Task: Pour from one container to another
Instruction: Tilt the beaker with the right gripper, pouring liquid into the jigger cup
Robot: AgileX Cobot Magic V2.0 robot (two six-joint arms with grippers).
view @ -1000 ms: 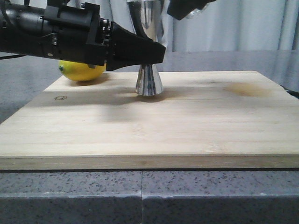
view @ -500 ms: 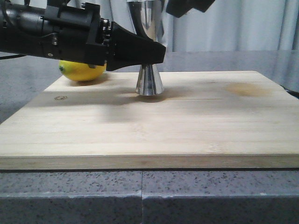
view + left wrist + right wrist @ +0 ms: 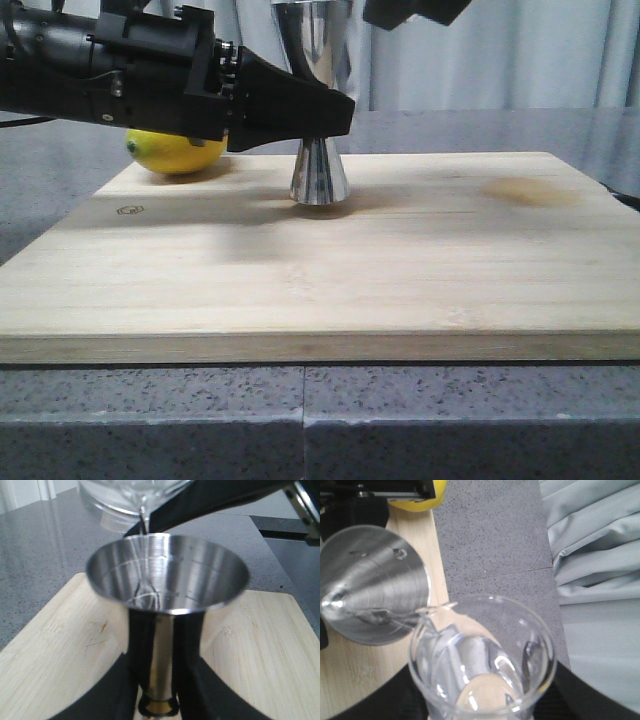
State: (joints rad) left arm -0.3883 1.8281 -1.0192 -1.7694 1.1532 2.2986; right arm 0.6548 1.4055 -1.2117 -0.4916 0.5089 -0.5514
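Right gripper [image 3: 415, 10] turned slightly, clamped on tilted beaker [image 3: 482, 657] above jigger [image 3: 167, 575] (left gripper [image 3: 157, 680] gripping its waist), water trickling in

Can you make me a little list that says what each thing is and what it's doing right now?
jigger: shiny steel, standing upright on the wooden board, held at its waist
left gripper: shut on the jigger
beaker: clear glass, tilted, lip over the jigger's top cup
right gripper: up high, holding the beaker
liquid: thin clear stream falling from the beaker into the jigger
lemon: yellow, resting at the back left of the board
stage: pouring under way
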